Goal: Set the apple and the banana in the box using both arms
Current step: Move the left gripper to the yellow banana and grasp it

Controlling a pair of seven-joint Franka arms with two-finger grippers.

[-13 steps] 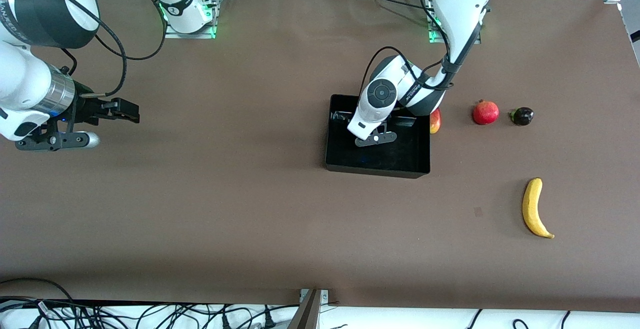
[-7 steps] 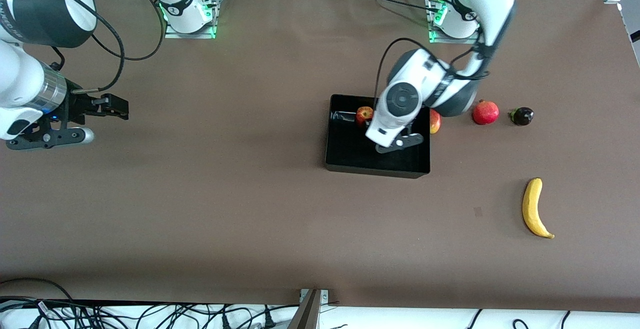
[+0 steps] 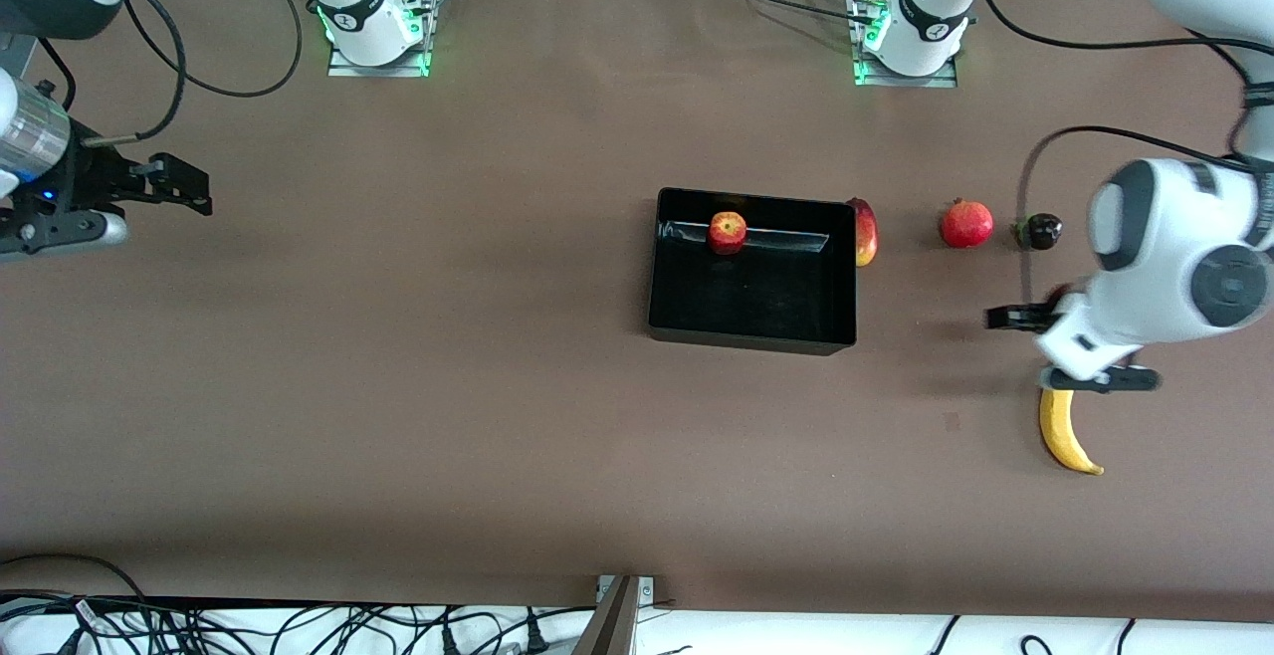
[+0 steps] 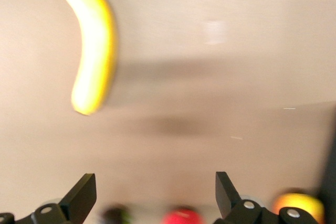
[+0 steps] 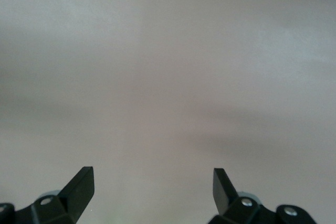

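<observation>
The red and yellow apple [image 3: 728, 232] lies in the black box [image 3: 751, 344], against the wall farthest from the front camera. The yellow banana [image 3: 1067, 436] lies on the table toward the left arm's end, nearer the front camera than the box; its upper end is hidden under the left arm's hand. My left gripper [image 3: 1025, 319] hangs open and empty over the table beside the banana [image 4: 94, 45]; in the left wrist view it [image 4: 155, 184] holds nothing. My right gripper [image 3: 189, 189] is open over bare table at the right arm's end, and the right wrist view shows it [image 5: 152, 179] empty.
A red-and-yellow mango [image 3: 865, 232] lies against the box's outer wall. A red pomegranate [image 3: 966, 223] and a dark purple fruit [image 3: 1040, 231] lie in a row with it toward the left arm's end. Cables run along the table's near edge.
The left arm rose out of the box, leaving the apple inside, and swung toward its end of the table to the banana. The right arm drew back toward its end.
</observation>
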